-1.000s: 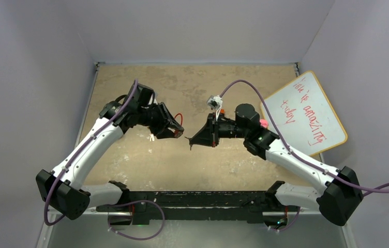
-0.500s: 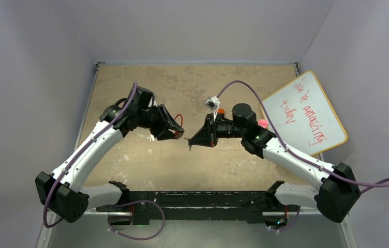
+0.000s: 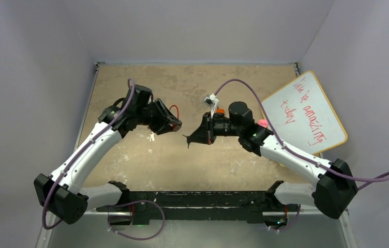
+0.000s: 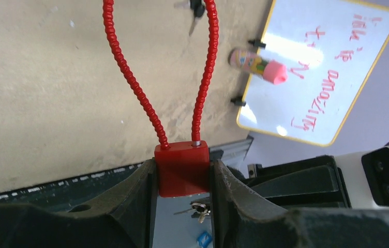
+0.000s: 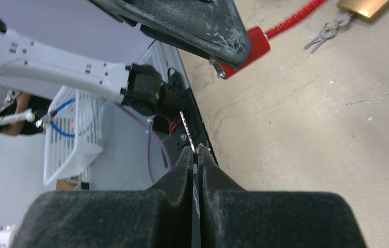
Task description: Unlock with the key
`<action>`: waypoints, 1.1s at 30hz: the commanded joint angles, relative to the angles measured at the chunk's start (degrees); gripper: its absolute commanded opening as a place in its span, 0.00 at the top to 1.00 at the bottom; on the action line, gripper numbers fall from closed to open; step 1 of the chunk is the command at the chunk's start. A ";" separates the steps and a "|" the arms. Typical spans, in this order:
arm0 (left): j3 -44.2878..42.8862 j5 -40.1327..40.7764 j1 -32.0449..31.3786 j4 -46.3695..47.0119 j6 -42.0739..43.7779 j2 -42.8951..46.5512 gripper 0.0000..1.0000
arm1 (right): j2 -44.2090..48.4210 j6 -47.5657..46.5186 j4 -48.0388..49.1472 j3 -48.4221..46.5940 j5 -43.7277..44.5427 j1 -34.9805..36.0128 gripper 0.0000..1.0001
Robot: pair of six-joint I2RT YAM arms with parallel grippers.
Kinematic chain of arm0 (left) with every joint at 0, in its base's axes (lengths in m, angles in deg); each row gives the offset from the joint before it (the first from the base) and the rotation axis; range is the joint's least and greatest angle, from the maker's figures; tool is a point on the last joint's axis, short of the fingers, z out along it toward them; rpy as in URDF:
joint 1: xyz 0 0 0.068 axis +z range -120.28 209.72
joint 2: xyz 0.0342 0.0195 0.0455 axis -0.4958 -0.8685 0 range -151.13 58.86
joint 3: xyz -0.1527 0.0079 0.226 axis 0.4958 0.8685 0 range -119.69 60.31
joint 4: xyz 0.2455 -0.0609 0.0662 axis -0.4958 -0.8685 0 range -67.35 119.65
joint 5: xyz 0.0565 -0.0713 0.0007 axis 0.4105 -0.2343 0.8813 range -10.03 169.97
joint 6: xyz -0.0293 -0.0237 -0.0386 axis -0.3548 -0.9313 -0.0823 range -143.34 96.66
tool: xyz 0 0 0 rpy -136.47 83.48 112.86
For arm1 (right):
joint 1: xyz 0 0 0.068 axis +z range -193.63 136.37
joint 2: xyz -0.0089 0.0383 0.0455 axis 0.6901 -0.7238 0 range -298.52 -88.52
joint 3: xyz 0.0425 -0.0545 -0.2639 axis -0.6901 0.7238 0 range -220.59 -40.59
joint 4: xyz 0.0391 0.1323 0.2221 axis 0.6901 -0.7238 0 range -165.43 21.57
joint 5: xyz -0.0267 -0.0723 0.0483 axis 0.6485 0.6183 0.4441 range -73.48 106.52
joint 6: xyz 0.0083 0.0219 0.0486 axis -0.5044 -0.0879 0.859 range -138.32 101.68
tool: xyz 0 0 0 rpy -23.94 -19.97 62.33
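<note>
My left gripper (image 3: 175, 126) is shut on a red padlock body (image 4: 182, 169), squeezed between both fingers (image 4: 139, 191). Its red beaded cable shackle (image 4: 130, 77) loops away over the table. The lock also shows in the right wrist view (image 5: 249, 47), with its metal keyhole end (image 5: 217, 69) facing my right gripper. My right gripper (image 3: 188, 140) is shut on a thin silver key (image 5: 186, 128) whose blade sticks out past the fingertips (image 5: 195, 152). The key tip sits a short gap from the lock, apart from it.
A whiteboard (image 3: 306, 111) with red writing leans at the right wall, with a pink-capped marker (image 4: 258, 64) beside it. A brass padlock (image 5: 364, 6) and loose keys (image 5: 326, 33) lie on the tan table (image 3: 130, 155). A white basket (image 5: 76, 132) stands off the table.
Both grippers have drifted slightly toward the far side and left, each keeping its hold. The lock and the key tip stay close together.
</note>
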 commanded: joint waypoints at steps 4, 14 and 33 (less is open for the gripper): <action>2.14 16.87 -0.07 5.56 -1.40 5.00 1.00 | -3.15 11.65 2.33 -4.54 12.70 1.13 1.00; -0.58 22.45 -0.07 4.23 2.15 3.28 1.00 | -11.34 20.07 -1.45 -13.10 16.41 5.01 1.00; 1.04 20.61 -0.07 5.61 1.76 4.98 1.00 | -14.59 22.64 -2.08 -15.23 19.77 6.27 1.00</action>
